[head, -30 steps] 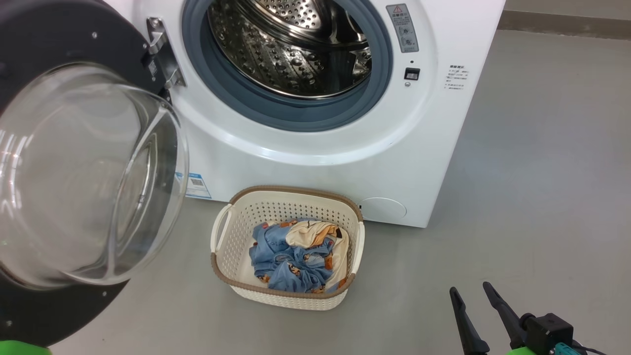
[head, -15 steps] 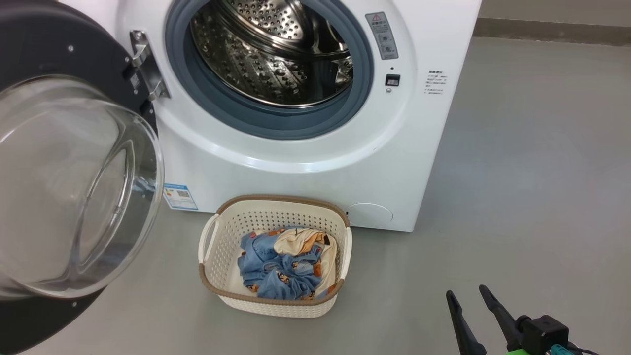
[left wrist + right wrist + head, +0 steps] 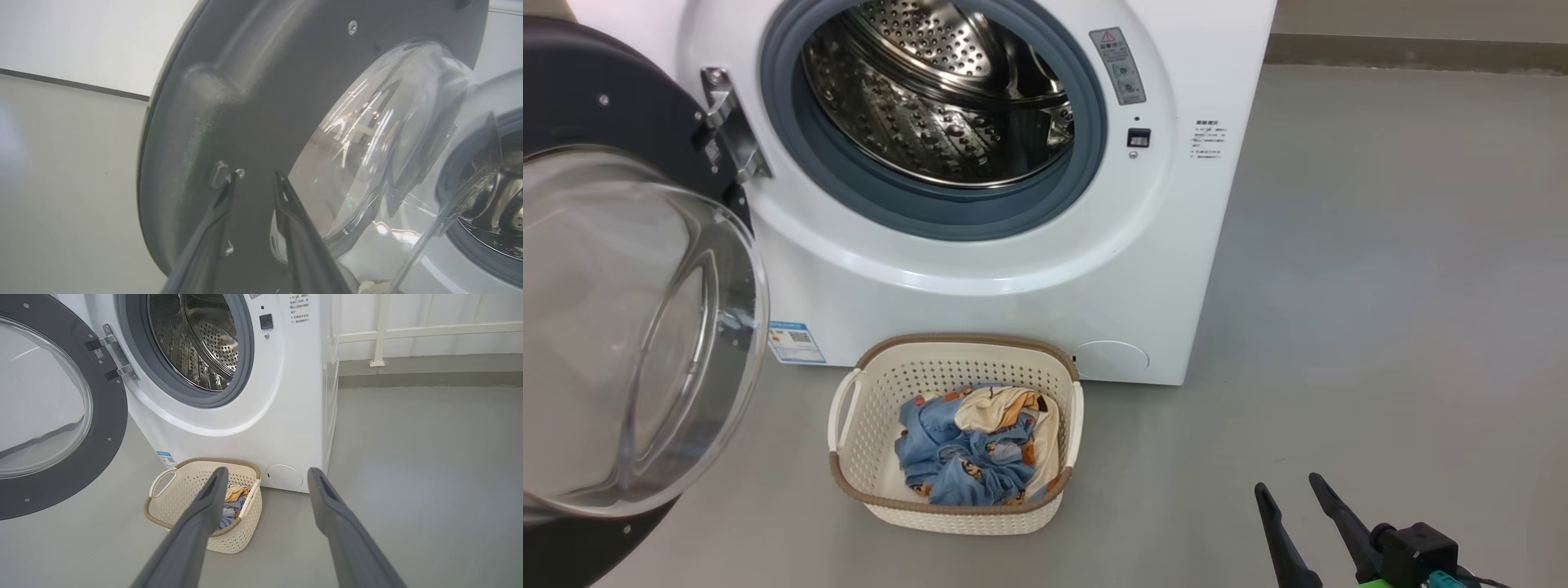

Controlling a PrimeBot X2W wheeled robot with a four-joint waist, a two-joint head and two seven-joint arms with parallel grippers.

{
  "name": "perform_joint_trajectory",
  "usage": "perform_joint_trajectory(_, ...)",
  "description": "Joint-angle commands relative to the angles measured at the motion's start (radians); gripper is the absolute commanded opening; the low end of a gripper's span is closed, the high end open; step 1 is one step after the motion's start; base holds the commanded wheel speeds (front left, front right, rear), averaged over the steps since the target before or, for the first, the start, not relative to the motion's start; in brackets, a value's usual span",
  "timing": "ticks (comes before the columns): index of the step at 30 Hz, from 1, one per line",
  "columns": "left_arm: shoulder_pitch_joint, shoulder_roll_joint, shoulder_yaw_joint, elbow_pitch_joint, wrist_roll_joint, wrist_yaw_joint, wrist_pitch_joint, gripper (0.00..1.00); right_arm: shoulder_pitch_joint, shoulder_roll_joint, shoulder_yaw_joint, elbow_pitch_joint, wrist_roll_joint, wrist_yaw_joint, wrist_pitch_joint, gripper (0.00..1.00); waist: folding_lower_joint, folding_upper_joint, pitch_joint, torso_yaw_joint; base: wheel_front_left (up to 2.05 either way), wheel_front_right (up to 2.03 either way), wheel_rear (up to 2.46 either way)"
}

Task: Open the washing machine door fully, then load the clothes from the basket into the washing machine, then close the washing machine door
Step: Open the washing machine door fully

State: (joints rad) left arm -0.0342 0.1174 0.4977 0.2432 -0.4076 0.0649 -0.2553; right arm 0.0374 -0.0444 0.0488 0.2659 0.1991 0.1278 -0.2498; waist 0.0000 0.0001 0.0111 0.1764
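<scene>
The washing machine (image 3: 1013, 286) stands with its steel drum (image 3: 931, 90) exposed. Its door (image 3: 605, 98) hangs swung out to the left, the glass bowl (image 3: 629, 327) facing me. On the floor just in front sits the cream basket (image 3: 956, 518) with the blue and cream clothes (image 3: 964, 457) bunched inside. My left gripper (image 3: 255, 177) hovers close to the door's grey inner face (image 3: 253, 102), fingers apart with nothing between them, one tip beside the latch hook (image 3: 218, 173). My right gripper (image 3: 1288, 483) is open and empty, low to the basket's right, and it (image 3: 266, 470) points toward the basket (image 3: 179, 490).
Bare grey floor (image 3: 1380, 286) stretches to the right of the machine and around the basket. A blue label (image 3: 791, 341) marks the machine's lower front corner. A white railing (image 3: 380, 335) and a wall skirting run behind the machine's right side.
The head camera has turned, so the whole scene sits further left in the picture. The door, basket and clothes keep their places relative to the machine. The right gripper stays open.
</scene>
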Motion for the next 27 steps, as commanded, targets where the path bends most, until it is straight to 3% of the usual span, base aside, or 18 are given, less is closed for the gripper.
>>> perform_joint_trajectory(1, -0.008, 0.025, 0.025, -0.047, 0.011, 0.0, -0.006, 0.66, -0.028, -0.006, 0.024, -0.023, 0.012, 0.003, -0.012, 1.0, 0.0, -0.0001, 0.001, -0.004, 0.0, 0.0, 0.0)
perform_joint_trajectory(2, 0.006, 0.013, 0.025, -0.08, 0.012, 0.002, -0.006, 0.87, -0.029, -0.006, 0.025, -0.023, 0.012, 0.003, -0.012, 1.0, 0.0, -0.0001, 0.001, -0.007, 0.0, 0.0, 0.0)
perform_joint_trajectory(4, 0.037, -0.009, 0.024, -0.147, 0.011, 0.004, -0.006, 1.0, -0.031, -0.006, 0.029, -0.023, 0.014, 0.003, -0.012, 1.0, 0.0, -0.0001, 0.003, -0.016, 0.0, 0.0, 0.0)
perform_joint_trajectory(10, 0.13, -0.054, -0.047, -0.317, 0.002, 0.013, 0.0, 1.0, -0.041, -0.006, 0.03, -0.038, 0.006, 0.003, -0.012, 1.0, 0.0, -0.0001, 0.023, -0.05, 0.0, 0.0, 0.0)
perform_joint_trajectory(14, 0.168, -0.062, -0.138, -0.384, 0.0, -0.014, 0.0, 1.0, -0.052, -0.006, 0.019, -0.051, -0.005, 0.003, -0.012, 1.0, 0.0, -0.0001, 0.037, -0.075, 0.0, 0.0, 0.0)
perform_joint_trajectory(20, 0.188, -0.059, -0.229, -0.361, 0.01, -0.098, -0.003, 1.0, -0.068, -0.006, 0.023, -0.064, -0.014, 0.003, -0.012, 1.0, 0.0, -0.0001, 0.048, -0.127, 0.0, 0.0, 0.0)
perform_joint_trajectory(27, 0.222, -0.056, -0.241, -0.269, 0.022, -0.149, -0.006, 1.0, -0.07, -0.006, 0.032, -0.086, -0.019, 0.003, -0.012, 1.0, 0.0, -0.0001, 0.045, -0.208, 0.0, 0.0, 0.0)
